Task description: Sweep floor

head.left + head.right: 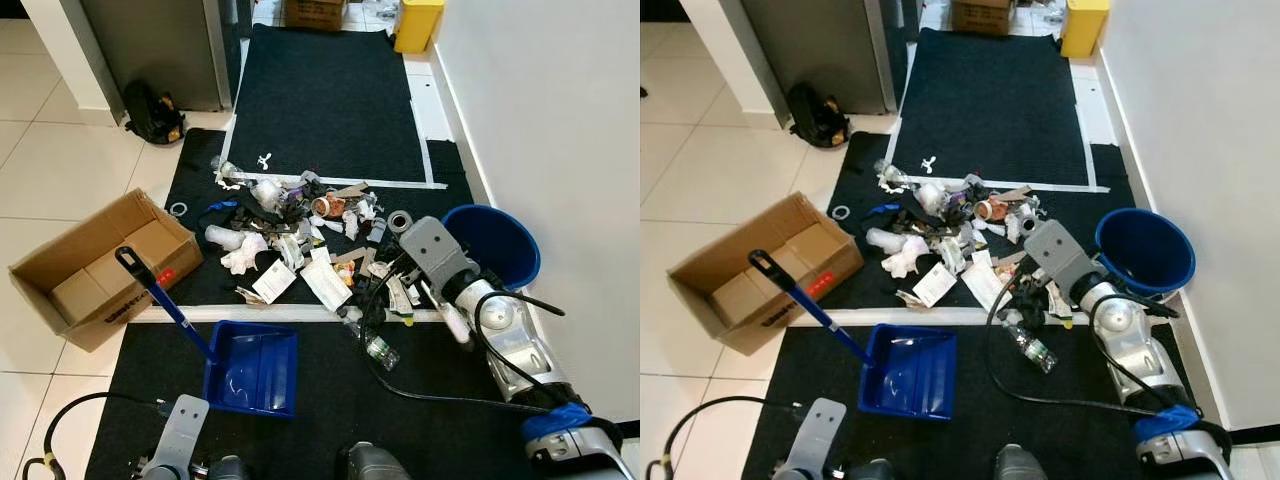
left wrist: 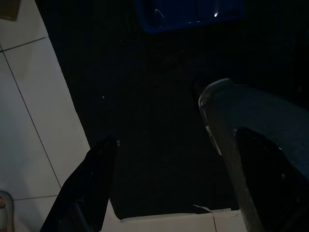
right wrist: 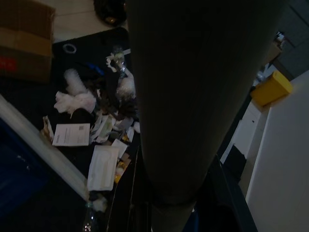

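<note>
facing a dark mat [image 1: 330, 100] with a litter pile [image 1: 300, 235] well ahead of the left gripper. blue dustpan [image 1: 252, 368] sits just ahead of the left gripper [image 2: 159, 159], fingers spread wide, empty. right gripper [image 1: 400, 285] reaches the pile's near edge; finger state cannot be told. risk: cable [image 1: 420, 395] dragging the bottle [image 1: 378, 350] aside.

litter pile [image 1: 310, 235] on mat [image 1: 330, 100]; dustpan [image 1: 250, 368] before it, box [image 1: 100, 265] left, bucket [image 1: 497, 243] right.
</note>
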